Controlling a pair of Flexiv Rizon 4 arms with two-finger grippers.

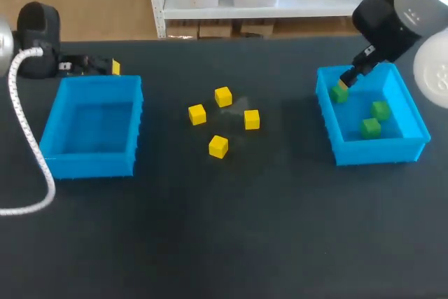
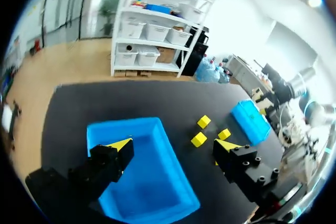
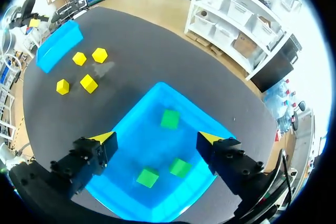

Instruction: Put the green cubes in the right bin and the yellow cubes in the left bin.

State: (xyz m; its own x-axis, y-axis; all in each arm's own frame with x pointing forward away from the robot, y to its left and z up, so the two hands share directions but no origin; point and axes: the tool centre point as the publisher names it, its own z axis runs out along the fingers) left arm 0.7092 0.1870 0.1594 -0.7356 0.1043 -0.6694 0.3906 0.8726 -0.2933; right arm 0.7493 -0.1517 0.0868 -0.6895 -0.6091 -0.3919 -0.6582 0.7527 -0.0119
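Now, right gripper [image 1: 348,79]: at the right of the head frame, over the upper-left corner of the right bin [image 1: 378,152]; fingers spread, holding nothing.
green cubes [image 1: 339,93]: three, all lying inside the right bin; one sits directly under the right gripper, the other two lower in the bin.
left gripper [image 2: 173,145]: at the upper left of the head frame, by the far rim of the left bin [image 1: 91,162]; fingers parted and bare.
yellow cubes [image 1: 218,146]: four in a loose cluster at mid-frame on the table [image 1: 210,229], well apart from both bins; I see none in the left bin.
progress: the green half looks finished; the yellow half is not yet begun.
risk, crowding: the yellow cubes lie near one another, so wide fingers coming down on one may shove a neighbour away.
risk, grip: each cube is turned differently; pinching across corners could let it twist out and drop short of the bin.
risk, bins: an arm passing low might catch a wall and drag the light bin.
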